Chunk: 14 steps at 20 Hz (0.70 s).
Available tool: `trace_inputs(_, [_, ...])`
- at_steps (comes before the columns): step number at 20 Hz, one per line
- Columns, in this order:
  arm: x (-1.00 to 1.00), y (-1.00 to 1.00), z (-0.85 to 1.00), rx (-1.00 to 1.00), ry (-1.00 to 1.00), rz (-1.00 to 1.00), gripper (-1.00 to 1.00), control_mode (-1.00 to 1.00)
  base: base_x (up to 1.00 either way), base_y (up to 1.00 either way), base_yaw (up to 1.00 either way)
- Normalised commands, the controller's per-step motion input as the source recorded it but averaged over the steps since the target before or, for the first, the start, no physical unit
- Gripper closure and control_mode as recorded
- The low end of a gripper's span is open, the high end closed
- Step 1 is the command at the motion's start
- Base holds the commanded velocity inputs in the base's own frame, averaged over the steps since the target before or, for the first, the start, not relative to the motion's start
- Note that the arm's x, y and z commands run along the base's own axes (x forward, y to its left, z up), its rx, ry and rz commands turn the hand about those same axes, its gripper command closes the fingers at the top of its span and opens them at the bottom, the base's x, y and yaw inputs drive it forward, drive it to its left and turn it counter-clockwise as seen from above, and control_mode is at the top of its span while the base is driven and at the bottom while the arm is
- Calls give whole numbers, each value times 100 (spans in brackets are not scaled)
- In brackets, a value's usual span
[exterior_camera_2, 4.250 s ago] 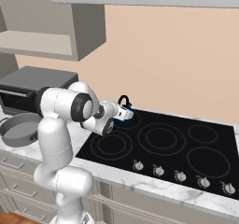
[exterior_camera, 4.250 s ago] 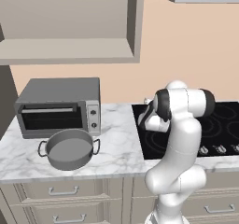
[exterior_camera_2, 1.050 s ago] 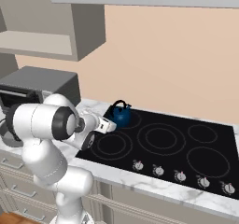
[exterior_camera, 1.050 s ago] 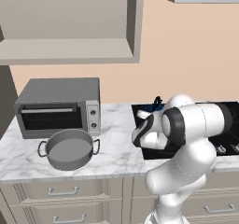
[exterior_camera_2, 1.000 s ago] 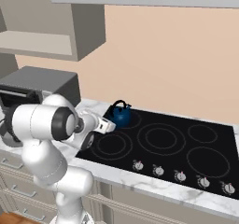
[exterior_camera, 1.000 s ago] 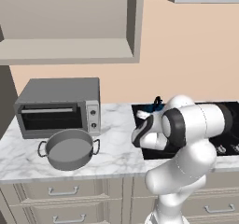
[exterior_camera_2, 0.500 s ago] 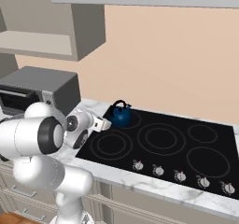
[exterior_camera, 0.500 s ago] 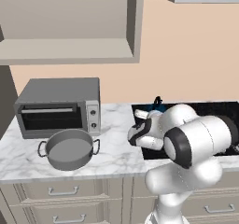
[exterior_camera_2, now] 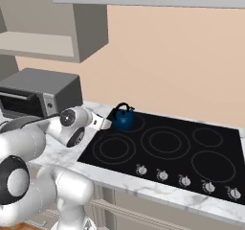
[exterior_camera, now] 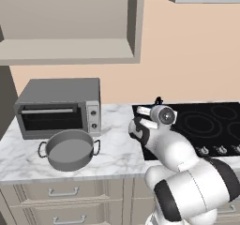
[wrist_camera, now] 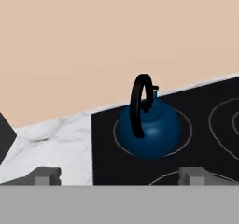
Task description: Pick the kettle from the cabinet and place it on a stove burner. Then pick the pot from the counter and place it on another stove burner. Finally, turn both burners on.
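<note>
1. Presently noted: kettle (exterior_camera_2: 123, 119) standing upright on the rear left stove burner (wrist_camera: 189, 125) of the black cooktop (exterior_camera_2: 167, 152), apart from the gripper (wrist_camera: 120, 175). Same kettle confirmed in the hand view (wrist_camera: 148, 126), centred within the burner ring, handle arched over the top.
2. Jaws spread wide, nothing between them; fingertips (wrist_camera: 46, 175) visible low in the hand view, well short of the kettle.
3. Changed over the last seconds: arm drawn back from the cooktop and swung leftward, wrist now over the counter's (exterior_camera: 112, 149) edge beside the cooktop rather than above the burner. Kettle unmoved through that retreat, so release judged clean.
4. Meaning for the task: first placement judged complete. Cabinet (exterior_camera: 70, 55) shelf showing no kettle.
5. Pot (exterior_camera: 69, 149) resting on the marble counter in front of the toaster oven (exterior_camera: 58, 107), untouched, well apart from the gripper. Next step judged to be a reach left and down to the pot.
6. Remaining burners bare: front left (exterior_camera_2: 114, 148), centre (exterior_camera_2: 162, 140) and two at the right. Front left sits just beside the kettle; risk of nudging it if the wide pot is set there.
7. Knobs (exterior_camera_2: 184, 178) along the front edge; positions too small to tell. Burner switching outstanding.
</note>
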Motion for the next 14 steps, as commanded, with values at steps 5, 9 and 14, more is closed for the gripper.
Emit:
trace_inputs(5, [-43, 7, 41, 0, 11, 0, -100, -100, 0, 0, 0])
trace_inputs(9, [-47, 9, 26, 0, 12, 0, -100, -100, 0, 0, 0])
trace_inputs(14, [-51, 3, 13, 3, 7, 0, -100, -100, 0, 0, 0])
